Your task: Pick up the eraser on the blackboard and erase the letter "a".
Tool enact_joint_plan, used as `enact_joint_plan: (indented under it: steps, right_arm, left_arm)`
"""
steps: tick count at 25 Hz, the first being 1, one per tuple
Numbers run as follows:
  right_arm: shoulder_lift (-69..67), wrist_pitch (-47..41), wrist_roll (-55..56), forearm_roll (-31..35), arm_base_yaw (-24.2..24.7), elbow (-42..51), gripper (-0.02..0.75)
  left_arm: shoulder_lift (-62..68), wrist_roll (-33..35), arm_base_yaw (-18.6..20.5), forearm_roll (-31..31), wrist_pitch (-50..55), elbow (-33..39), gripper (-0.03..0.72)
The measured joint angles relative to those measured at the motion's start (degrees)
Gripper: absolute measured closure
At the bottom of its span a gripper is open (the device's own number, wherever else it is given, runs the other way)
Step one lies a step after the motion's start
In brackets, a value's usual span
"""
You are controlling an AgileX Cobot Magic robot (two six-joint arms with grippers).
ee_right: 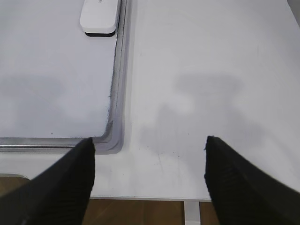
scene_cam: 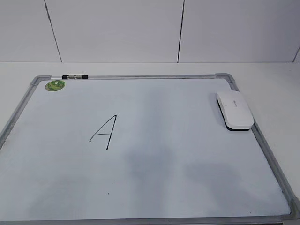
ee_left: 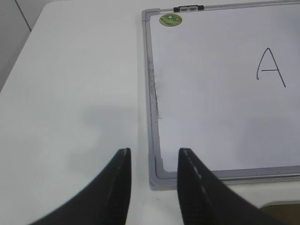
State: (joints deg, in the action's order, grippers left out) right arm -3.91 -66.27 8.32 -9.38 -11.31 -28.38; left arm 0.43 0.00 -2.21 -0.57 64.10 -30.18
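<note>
The blackboard [scene_cam: 140,77] is a white board in a grey frame, lying flat on the table. The white eraser [scene_cam: 234,109] lies on its far right part, against the right frame, and shows at the top of the right wrist view [ee_right: 99,16]. A tall capital "A" [scene_cam: 105,132] is written left of the middle and shows in the left wrist view [ee_left: 271,67]. No small lowercase "a" shows in any view. My left gripper [ee_left: 154,151] is open and empty above the board's near left corner. My right gripper [ee_right: 149,139] is wide open and empty beside the near right corner. Neither gripper shows in the exterior view.
A round green sticker [scene_cam: 55,85] and a black clip [scene_cam: 75,76] sit at the board's far left corner. The white table extends left of the board [ee_left: 70,93] and right of it [ee_right: 211,70]. Its front edge [ee_right: 140,197] lies just under my right gripper. A tiled wall stands behind.
</note>
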Motion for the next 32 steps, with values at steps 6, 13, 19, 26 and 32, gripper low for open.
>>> enact_joint_plan:
  steps: [6, 13, 19, 26, 32]
  right_arm:
    - [0.0, 0.1, 0.0, 0.0, 0.0, 0.0, 0.169]
    - [0.0, 0.1, 0.0, 0.0, 0.0, 0.0, 0.169]
    - [0.0, 0.1, 0.0, 0.0, 0.0, 0.0, 0.169]
    - [1.4, 0.2, 0.0, 0.0, 0.0, 0.0, 0.169]
    - [4.8, 0.2, 0.0, -0.3, 0.0, 0.0, 0.169]
  left_arm:
    - [0.0, 0.0, 0.0, 0.0, -0.3, 0.0, 0.452]
    - [0.0, 0.0, 0.0, 0.1, -0.5, 0.0, 0.452]
    - [0.0, 0.0, 0.0, 0.1, -0.7, 0.0, 0.452]
    - [0.0, 0.0, 0.0, 0.1, -0.7, 0.0, 0.452]
    - [0.0, 0.0, 0.0, 0.1, -0.8, 0.0, 0.452]
